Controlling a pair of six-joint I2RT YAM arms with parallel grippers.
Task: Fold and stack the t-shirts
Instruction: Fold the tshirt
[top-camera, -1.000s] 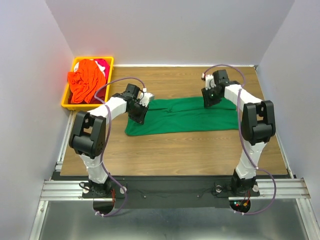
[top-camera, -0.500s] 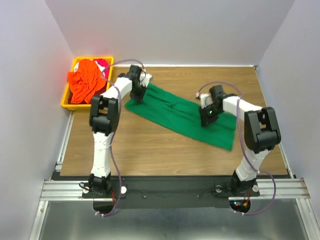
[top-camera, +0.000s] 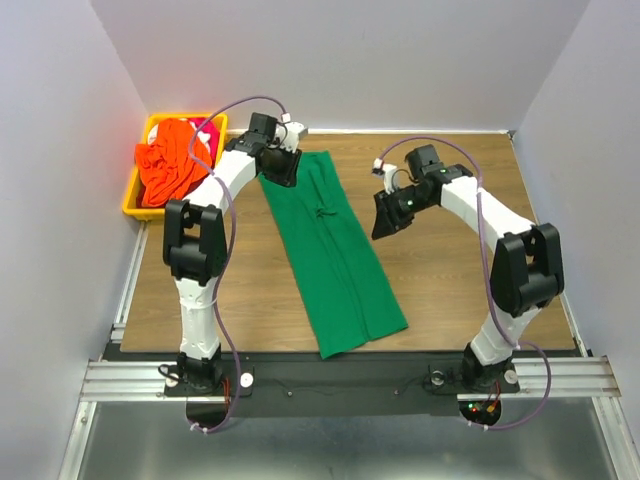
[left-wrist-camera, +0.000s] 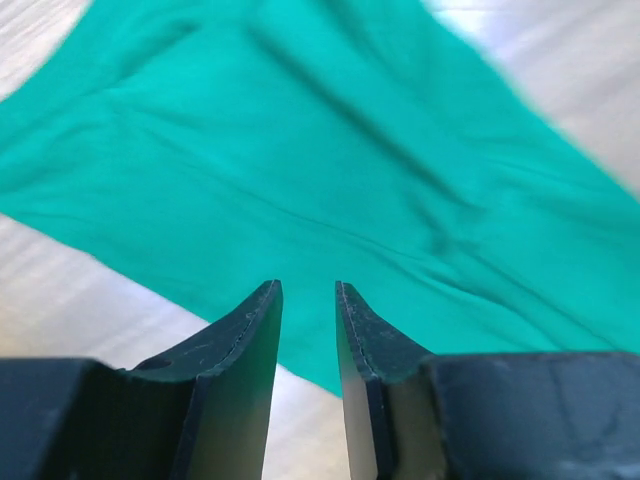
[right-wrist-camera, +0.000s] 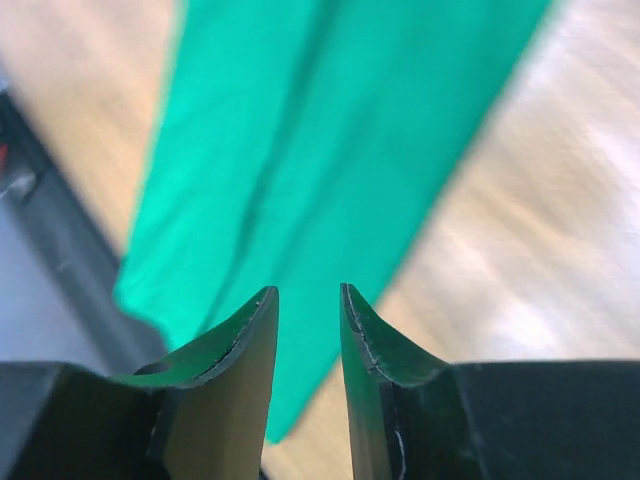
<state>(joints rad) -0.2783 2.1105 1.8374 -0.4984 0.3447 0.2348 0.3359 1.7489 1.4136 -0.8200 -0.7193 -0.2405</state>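
The dark green t-shirt (top-camera: 335, 250) lies on the table as a long folded strip, running from the far left-centre down to the front edge. My left gripper (top-camera: 282, 168) hovers over its far end, open and holding nothing; in the left wrist view the green t-shirt (left-wrist-camera: 300, 150) spreads out beyond the left gripper (left-wrist-camera: 307, 285). My right gripper (top-camera: 383, 222) hangs just right of the strip, also open and empty. In the right wrist view the green t-shirt (right-wrist-camera: 300, 130) lies below the right gripper (right-wrist-camera: 308, 288). The orange t-shirt (top-camera: 170, 165) and a bit of the red-pink t-shirt (top-camera: 205, 127) sit in the bin.
A yellow-orange bin (top-camera: 132, 195) stands at the far left corner of the wooden table (top-camera: 460, 290). White walls close in on three sides. A black rail (top-camera: 340, 375) runs along the front edge, where the strip's near end reaches.
The green t-shirt swung from lying crosswise to lying lengthwise toward the front edge. Both grippers opened and let go of it. The right gripper rose off the cloth to its right.
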